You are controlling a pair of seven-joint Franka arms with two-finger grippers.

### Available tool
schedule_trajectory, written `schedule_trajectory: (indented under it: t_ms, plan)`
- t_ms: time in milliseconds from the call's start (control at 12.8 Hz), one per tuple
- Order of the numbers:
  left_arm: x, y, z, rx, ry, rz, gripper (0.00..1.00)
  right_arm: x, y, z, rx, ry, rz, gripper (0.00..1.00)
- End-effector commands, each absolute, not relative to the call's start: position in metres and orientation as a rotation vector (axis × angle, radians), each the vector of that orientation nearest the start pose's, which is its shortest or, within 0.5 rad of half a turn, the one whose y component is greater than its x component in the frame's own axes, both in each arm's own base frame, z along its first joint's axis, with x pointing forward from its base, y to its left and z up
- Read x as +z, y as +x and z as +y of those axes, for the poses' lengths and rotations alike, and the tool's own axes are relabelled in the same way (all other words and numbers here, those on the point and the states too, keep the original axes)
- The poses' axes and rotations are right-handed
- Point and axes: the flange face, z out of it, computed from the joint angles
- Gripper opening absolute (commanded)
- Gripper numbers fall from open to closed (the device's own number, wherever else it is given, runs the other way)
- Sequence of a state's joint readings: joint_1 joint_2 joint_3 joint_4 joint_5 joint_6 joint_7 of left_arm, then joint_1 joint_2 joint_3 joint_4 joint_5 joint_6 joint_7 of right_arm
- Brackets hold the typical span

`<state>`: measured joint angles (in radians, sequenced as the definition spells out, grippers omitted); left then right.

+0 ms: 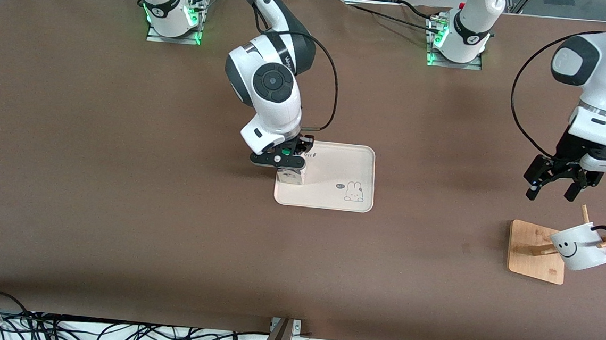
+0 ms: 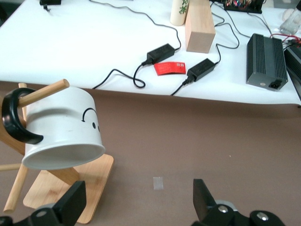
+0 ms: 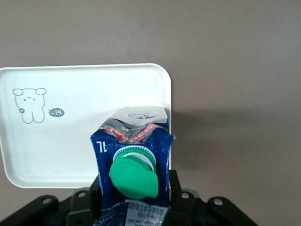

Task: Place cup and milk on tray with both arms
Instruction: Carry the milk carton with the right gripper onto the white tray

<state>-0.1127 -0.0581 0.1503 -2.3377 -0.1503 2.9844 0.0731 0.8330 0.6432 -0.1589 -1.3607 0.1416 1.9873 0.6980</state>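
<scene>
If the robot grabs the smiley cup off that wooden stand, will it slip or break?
The cup looks like glazed ceramic, so probably hard, a bit slippery, and breakable if dropped. It hangs tilted on a peg of the wooden rack, so it likely has to slide off along the peg. The open left gripper hovers above it.

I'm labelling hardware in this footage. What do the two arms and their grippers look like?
Both arms are white, rounded jointed segments with dark grey joint caps and looping black cables; their bases glow green. The right gripper and left gripper are black two-finger units; the left one carries a small blue spot.
</scene>
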Motion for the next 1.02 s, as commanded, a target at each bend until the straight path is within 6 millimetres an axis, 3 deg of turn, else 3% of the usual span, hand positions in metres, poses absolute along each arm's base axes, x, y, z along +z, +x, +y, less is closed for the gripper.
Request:
schedule_trajectory:
  t_ms: [0, 78, 156, 312, 469, 547, 625, 781, 938]
  plan:
    - [0.43, 0.531, 0.03, -1.164, -2.955, -0.176, 1.0, 0.337, 0.549, 0.483, 0.037, -3.128, 0.099, 0.62]
    - [0.429, 0.53, 0.033, -1.164, -2.952, -0.185, 1.0, 0.338, 0.549, 0.484, 0.027, -3.121, 0.103, 0.91]
    - [0.43, 0.53, 0.039, -1.175, -2.941, -0.201, 1.0, 0.342, 0.55, 0.484, 0.02, -3.111, 0.118, 1.0]
    - [0.416, 0.525, 0.046, -1.281, -2.861, -0.217, 1.0, 0.359, 0.554, 0.481, -0.008, -3.093, 0.169, 1.0]
    - [0.377, 0.513, 0.048, -1.368, -2.773, -0.213, 1.0, 0.397, 0.556, 0.479, -0.052, -3.054, 0.173, 1.0]
    - [0.373, 0.512, 0.047, -1.359, -2.776, -0.206, 1.0, 0.417, 0.557, 0.474, -0.079, -3.033, 0.178, 1.0]
    - [0.373, 0.512, 0.046, -1.357, -2.778, -0.204, 1.0, 0.439, 0.563, 0.461, -0.117, -3.018, 0.198, 1.0]
    - [0.37, 0.512, 0.045, -1.351, -2.782, -0.204, 1.0, 0.479, 0.588, 0.403, -0.137, -3.027, 0.296, 1.0]
    - [0.37, 0.515, 0.044, -1.353, -2.78, -0.2, 1.0, 0.515, 0.601, 0.346, -0.092, -3.018, 0.365, 1.0]
